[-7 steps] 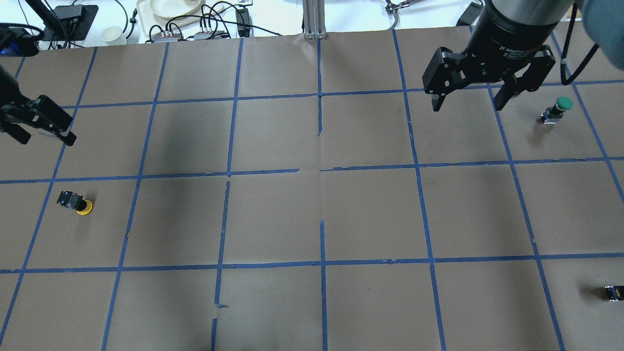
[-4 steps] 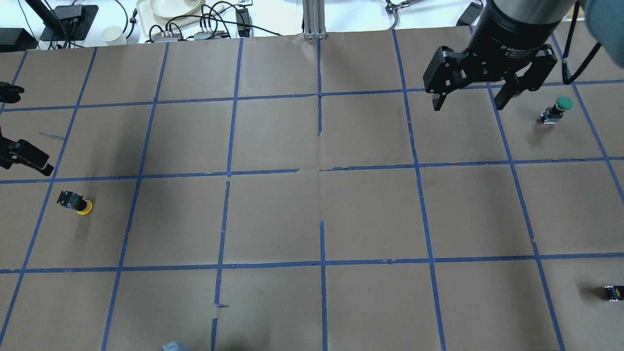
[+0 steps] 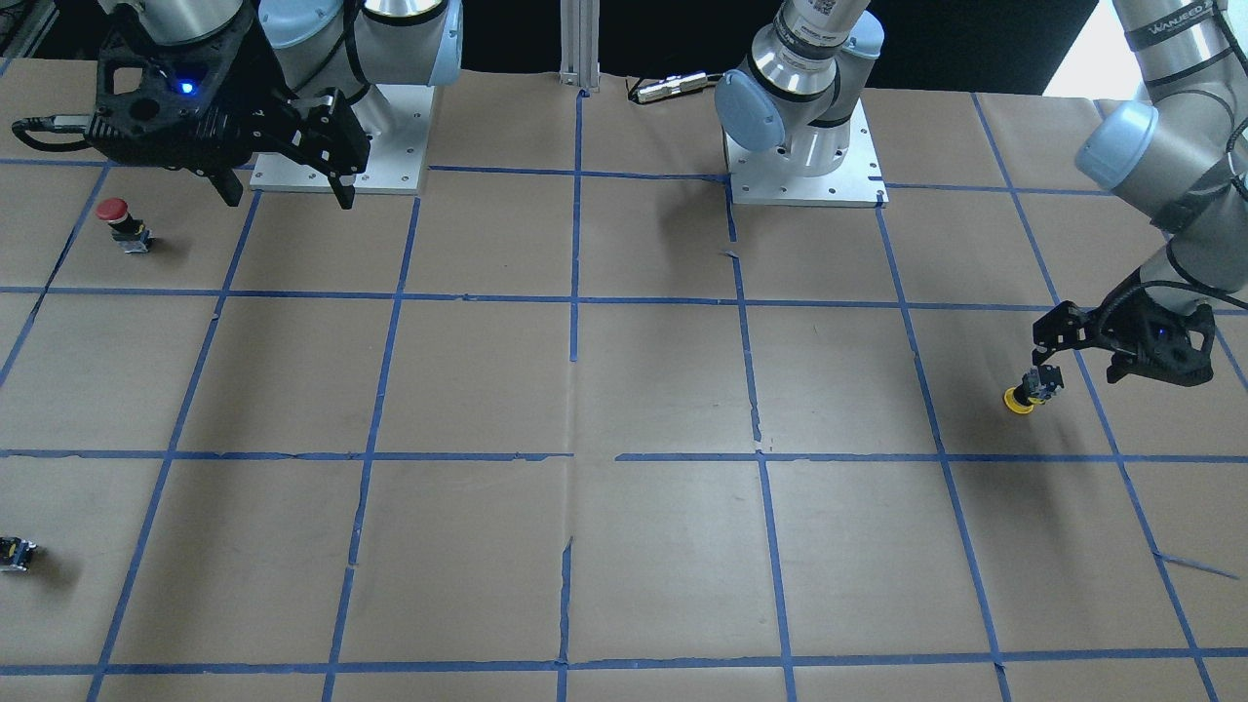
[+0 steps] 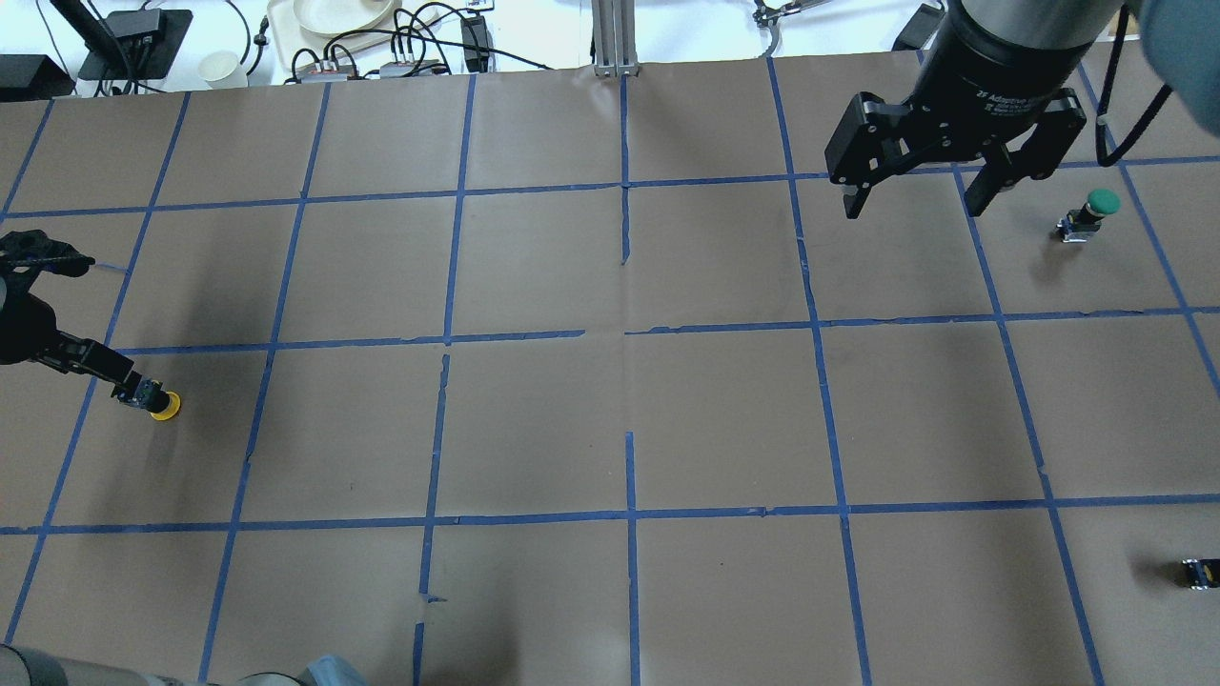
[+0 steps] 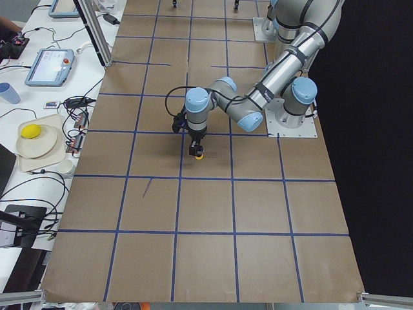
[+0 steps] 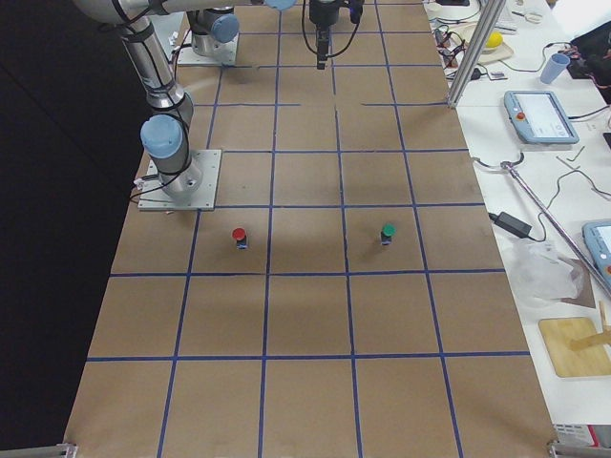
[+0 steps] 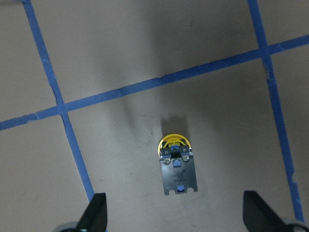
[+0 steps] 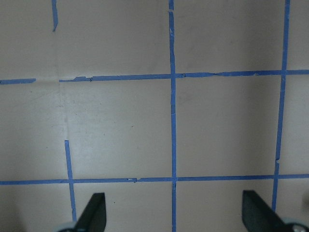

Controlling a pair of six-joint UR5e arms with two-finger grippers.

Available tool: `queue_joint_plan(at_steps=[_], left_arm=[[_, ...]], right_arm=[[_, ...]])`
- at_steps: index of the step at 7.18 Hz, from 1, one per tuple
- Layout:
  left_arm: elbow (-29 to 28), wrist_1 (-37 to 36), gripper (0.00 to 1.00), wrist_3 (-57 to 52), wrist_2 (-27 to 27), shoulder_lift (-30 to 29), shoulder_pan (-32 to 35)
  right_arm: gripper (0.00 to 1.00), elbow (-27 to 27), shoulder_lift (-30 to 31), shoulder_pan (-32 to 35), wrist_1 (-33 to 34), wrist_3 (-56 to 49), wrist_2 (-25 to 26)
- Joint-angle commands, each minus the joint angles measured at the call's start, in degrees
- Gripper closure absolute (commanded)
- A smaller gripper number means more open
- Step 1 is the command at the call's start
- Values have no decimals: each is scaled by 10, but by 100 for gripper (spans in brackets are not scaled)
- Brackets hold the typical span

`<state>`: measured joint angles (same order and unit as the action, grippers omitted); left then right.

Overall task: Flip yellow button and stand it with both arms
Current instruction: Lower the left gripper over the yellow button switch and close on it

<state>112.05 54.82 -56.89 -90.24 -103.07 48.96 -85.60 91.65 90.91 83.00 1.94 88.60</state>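
The black left gripper (image 7: 176, 220) hangs over the little yellow-capped button (image 7: 177, 170), jaws wide apart. The black right gripper (image 4: 913, 210) is far from that button, jaws apart too.

One camera looks down on the tabletop (image 4: 610, 429) from behind the robot (image 3: 795, 146). One faces the robot from across it. Two watch from the far ends. One rides close above the left claw (image 7: 174, 194), one above the right claw (image 8: 174, 193). The first two and the left one all see the yellow button (image 7: 174, 144) below the left claw.

Red-capped button (image 6: 239, 235), green-capped button (image 6: 387, 232), small dark block (image 4: 1199, 572); brown table (image 4: 534, 429), blue tape grid (image 4: 534, 517)
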Motion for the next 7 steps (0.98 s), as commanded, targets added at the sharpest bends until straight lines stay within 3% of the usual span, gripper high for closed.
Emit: queue_joint_plan(at_steps=[1,5,7], left_arm=[[6,-6,2,-2,9,-8,1],[15,-7,13,36,8,-17,2],[16,-8,48,28,2,-25,2]], right_arm=[[0,0,0,1,0,0,0],[0,0,0,1,1,1,0],[0,0,-1,1,2,1,0]])
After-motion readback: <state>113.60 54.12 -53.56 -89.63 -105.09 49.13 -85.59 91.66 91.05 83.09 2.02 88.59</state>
